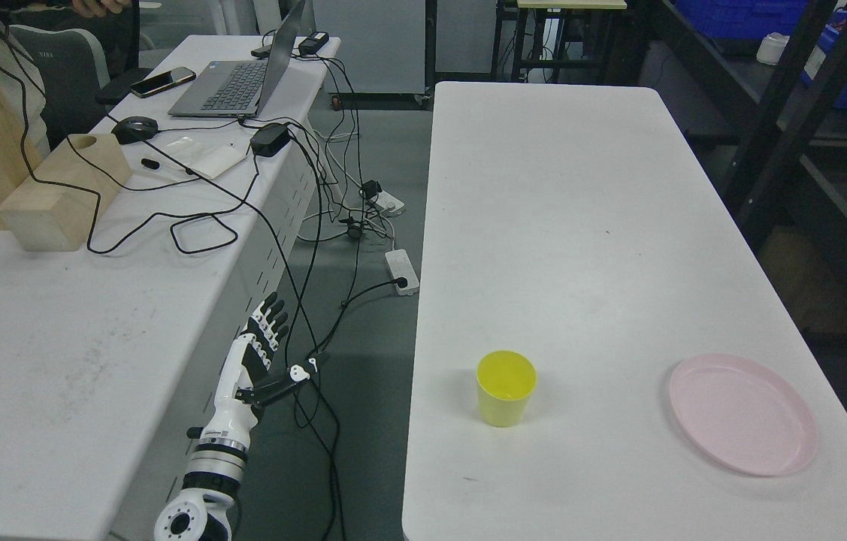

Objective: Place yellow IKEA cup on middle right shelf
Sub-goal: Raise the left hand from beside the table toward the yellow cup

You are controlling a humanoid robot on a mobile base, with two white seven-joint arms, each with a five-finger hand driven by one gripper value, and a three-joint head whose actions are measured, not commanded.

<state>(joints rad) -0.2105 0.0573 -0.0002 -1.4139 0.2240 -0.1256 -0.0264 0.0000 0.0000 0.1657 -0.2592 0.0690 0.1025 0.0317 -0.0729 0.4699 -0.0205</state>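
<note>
Yellow cup waiting on the white table, not yet grasped; left hand hanging clear of it.

The cup [506, 388] stands upright and empty near the table's [566, 225] front edge, closer to its left edge, with a pink plate [742, 414] well apart toward the front right corner. The left hand [261, 353] hangs over the floor gap between this table and the desk [55, 361] on the left, fingers spread and thumb out, holding nothing; the right arm is out of view. The dark shelf frame [784, 120] runs beyond the table's right edge. The step in hand looks like the reach: bring the hand in level from the cup's left side, wrap fingers around the wall below the rim rather than pinching the lip, and lift straight so it stays upright.
</note>
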